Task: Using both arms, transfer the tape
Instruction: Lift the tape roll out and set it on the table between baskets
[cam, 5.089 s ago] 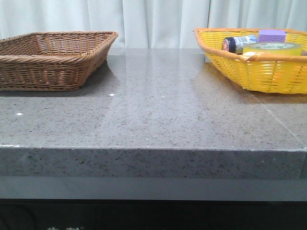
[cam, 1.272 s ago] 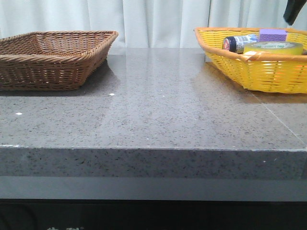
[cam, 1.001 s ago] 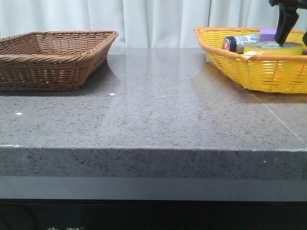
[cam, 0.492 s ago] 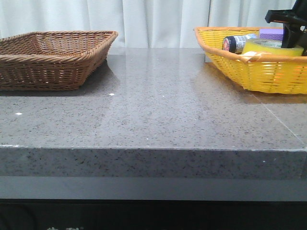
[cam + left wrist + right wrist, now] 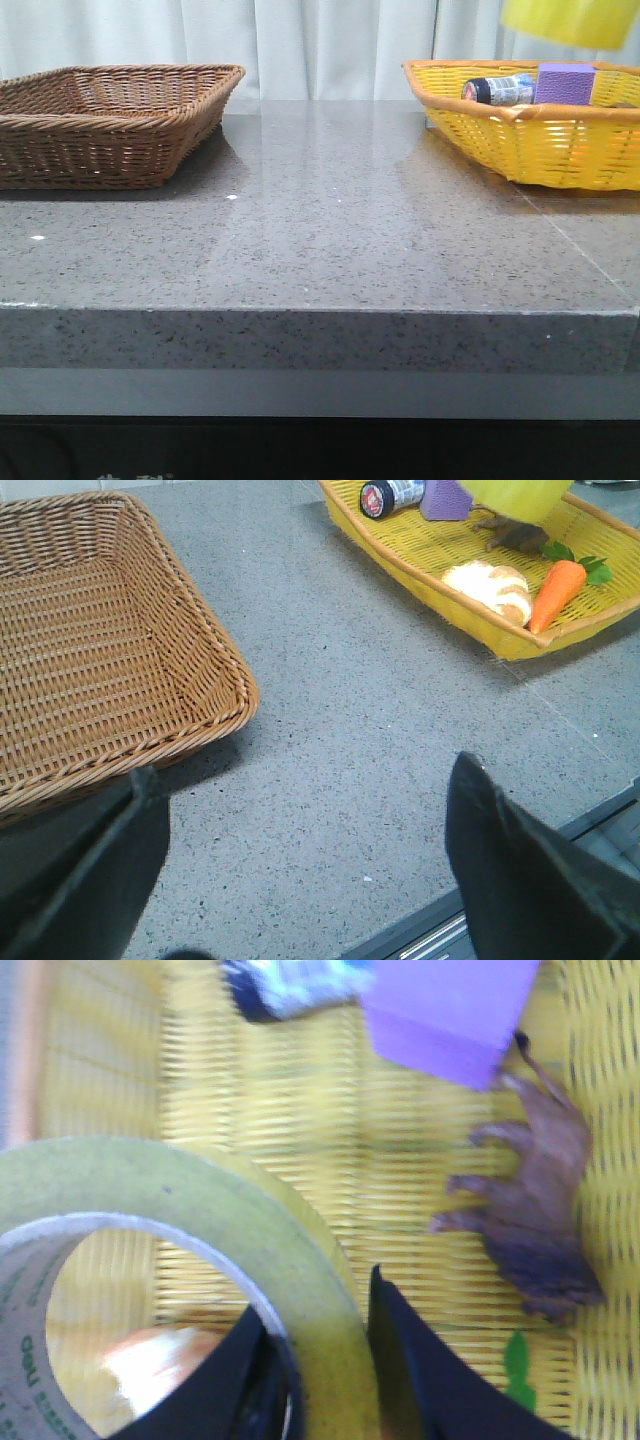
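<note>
Grey speckled counter (image 5: 330, 240), pale curtain behind; brown wicker basket (image 5: 110, 120) on my left, yellow basket (image 5: 540, 135) on my right. I have the tape (image 5: 568, 20) off the yellow basket and in the air above it, a blurred yellow shape at the top edge of the front view. Right end effector (image 5: 320, 1360) is closed across the roll's wall, one finger inside the white core, one outside. Left end effector (image 5: 300, 870) is spread wide with nothing in it, raised over the counter just beside the brown basket. From the left arm the roll lies far across, so the right arm alone is near it; my judgement is the handover needs both to meet over mid-counter. The roll hangs tilted; which way its hole faces the left arm I cannot tell. Left wrist view alone shows bread (image 5: 487, 586) and carrot (image 5: 555, 588) in the yellow basket; front view shows only bottle (image 5: 498, 89) and purple block (image 5: 566, 83).
</note>
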### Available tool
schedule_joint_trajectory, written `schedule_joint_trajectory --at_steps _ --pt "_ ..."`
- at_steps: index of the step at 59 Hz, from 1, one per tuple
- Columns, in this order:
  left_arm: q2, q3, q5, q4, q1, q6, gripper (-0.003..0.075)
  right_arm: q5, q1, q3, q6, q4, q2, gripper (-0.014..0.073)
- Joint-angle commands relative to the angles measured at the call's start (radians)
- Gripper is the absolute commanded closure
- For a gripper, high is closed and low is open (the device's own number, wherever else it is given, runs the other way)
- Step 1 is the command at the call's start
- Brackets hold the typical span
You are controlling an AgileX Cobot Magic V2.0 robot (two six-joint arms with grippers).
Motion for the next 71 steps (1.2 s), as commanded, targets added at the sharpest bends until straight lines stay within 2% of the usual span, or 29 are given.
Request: schedule_joint_trajectory --at_steps 1,19,33,44,60,71 --pt "0.005 -0.034 -0.075 -0.012 -0.007 -0.006 0.0157 -0.041 0.054 -0.040 -0.056 0.067 -0.123 0.0452" --pt "0.005 -0.034 -0.075 -0.012 -0.007 -0.006 0.0157 -0.021 0.348 -0.030 -0.148 0.047 -0.159 0.0452" --pt "0.005 -0.034 -0.075 -0.012 -0.007 -0.006 0.0157 -0.019 0.524 -0.007 -0.146 -0.058 -0.101 0.0452" --pt "0.005 -0.034 -0.075 -0.012 -0.007 -0.006 0.0157 -0.012 0.577 -0.006 -0.146 -0.119 -0.032 0.0452" --pt "0.005 -0.034 -0.075 -0.012 -0.007 -0.006 0.0157 -0.009 0.579 -0.006 -0.146 -0.231 0.082 0.0452" --pt "0.005 -0.034 -0.075 -0.012 -0.007 -0.006 0.0157 0.014 0.579 -0.006 -0.146 -0.246 0.132 0.0450"
